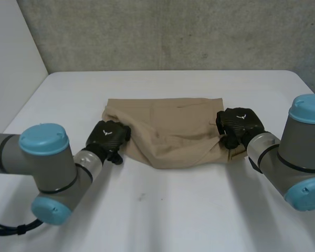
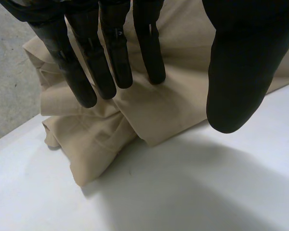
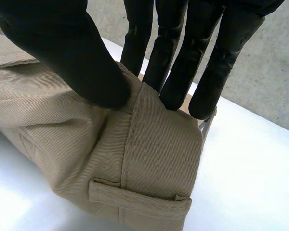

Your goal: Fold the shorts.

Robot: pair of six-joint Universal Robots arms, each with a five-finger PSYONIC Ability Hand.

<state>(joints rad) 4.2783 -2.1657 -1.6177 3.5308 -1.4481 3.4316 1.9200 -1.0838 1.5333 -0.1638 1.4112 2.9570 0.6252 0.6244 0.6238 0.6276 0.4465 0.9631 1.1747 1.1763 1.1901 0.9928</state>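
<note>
Shorts [image 1: 168, 131] of tan twill lie bunched and partly doubled over, with the white table [image 1: 173, 210] bare all around them and the 2 hands at their opposite ends.

At the shorts' left edge, the left hand [image 1: 107, 137] has its fingers [image 2: 111, 62] straight and close together, laid on the rumpled folds. Its thumb [image 2: 241, 72] stands well apart from them and grips nothing.

Across the shorts' middle the cloth sags into loose creases.

At the shorts' right end, the right hand [image 1: 240, 126] pinches the waistband [image 3: 159, 144], thumb [image 3: 77, 62] on 1 face and fingers [image 3: 183, 62] behind the raised fold. A belt loop [image 3: 135, 197] hangs just below that grip.

The fabric looks light, soft and limp (twill has some body, but not enough to hold a shape), so it should drape and slide rather than stay put. The stitched waistband is probably the firmest place to hold. The left side likely needs a matching pinch on a seamed edge or hem, since loose folds may slip from flat fingers.
</note>
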